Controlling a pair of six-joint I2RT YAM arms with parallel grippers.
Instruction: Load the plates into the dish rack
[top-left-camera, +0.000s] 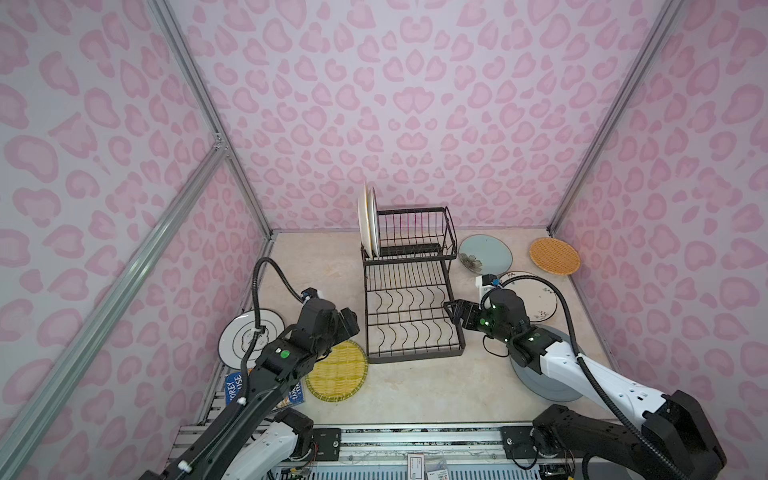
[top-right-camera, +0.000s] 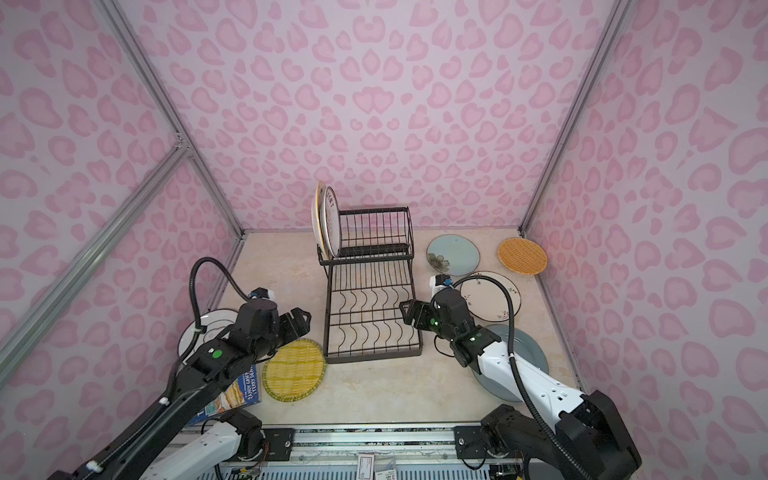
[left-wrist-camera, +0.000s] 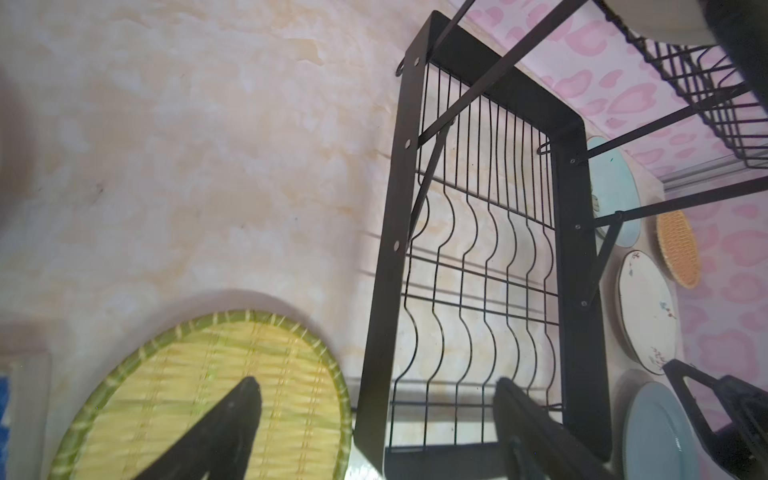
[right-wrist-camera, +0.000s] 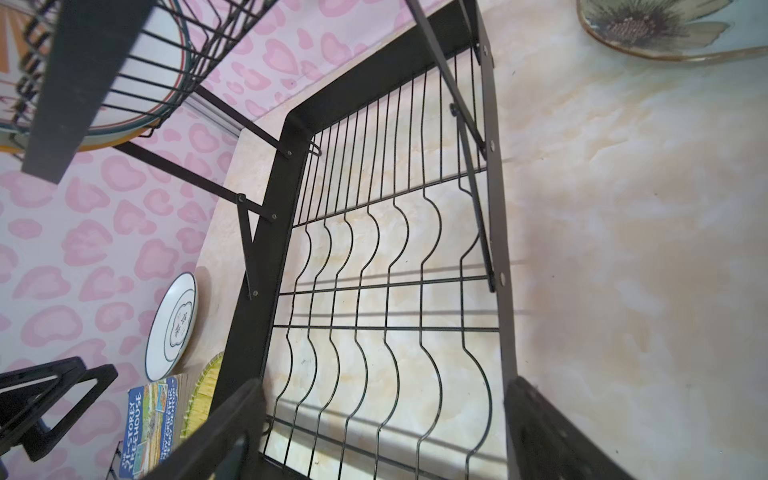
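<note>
Target, in my judgement, is the yellow plate (top-left-camera: 338, 372): flat on the table (top-left-camera: 415, 395), just below the left hand (top-left-camera: 351, 322), which is spread and empty beside the rack (top-left-camera: 415, 358). Right hand (top-left-camera: 455, 311), also spread and empty, hovers across the rack. Two plates (top-left-camera: 368, 222) stand in its raised tier.

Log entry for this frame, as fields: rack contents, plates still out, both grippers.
rack: dish rack, two plates upright at its raised end
on table: yellow woven plate, ringed white plate, flowered blue plate, orange woven plate, sprigged white plate, grey-blue plate
left gripper: open, empty
right gripper: open, empty
other: blue book
</note>
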